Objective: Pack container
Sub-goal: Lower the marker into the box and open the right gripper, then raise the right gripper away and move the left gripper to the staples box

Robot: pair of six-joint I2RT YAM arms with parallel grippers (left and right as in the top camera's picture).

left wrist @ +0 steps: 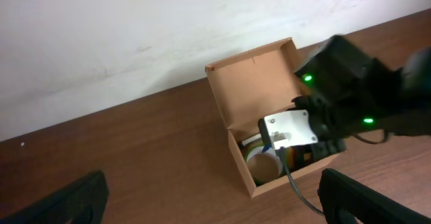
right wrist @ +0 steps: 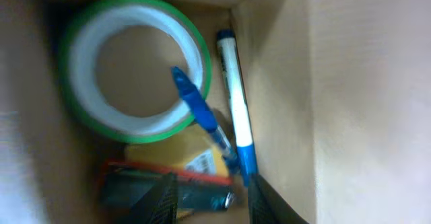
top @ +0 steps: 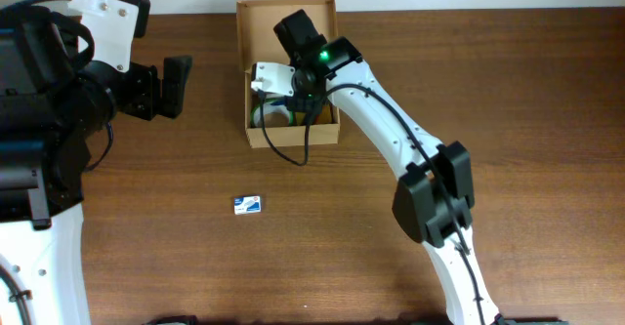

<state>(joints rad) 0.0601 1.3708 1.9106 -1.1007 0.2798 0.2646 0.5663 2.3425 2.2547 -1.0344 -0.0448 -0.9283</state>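
The container (top: 250,110) is a tan cardboard box with its flap lid open at the far side; it also shows in the left wrist view (left wrist: 252,83). My right gripper (top: 291,108) points down from above it. In the right wrist view its fingers (right wrist: 210,200) are apart over a dark red-edged item (right wrist: 135,183). The box also holds a green-edged tape roll (right wrist: 135,69), a blue pen (right wrist: 199,113), a white marker with blue cap (right wrist: 236,109) and a yellow item (right wrist: 178,153). My left gripper (top: 176,86) is wide open and empty, left of the box, its fingers at the lower edge of its own view (left wrist: 219,204).
A small white and blue packet (top: 247,204) lies on the brown table in front of the box. The right arm's cable (top: 283,154) hangs over the box's near wall. A pale wall (left wrist: 135,35) runs behind the table's far edge.
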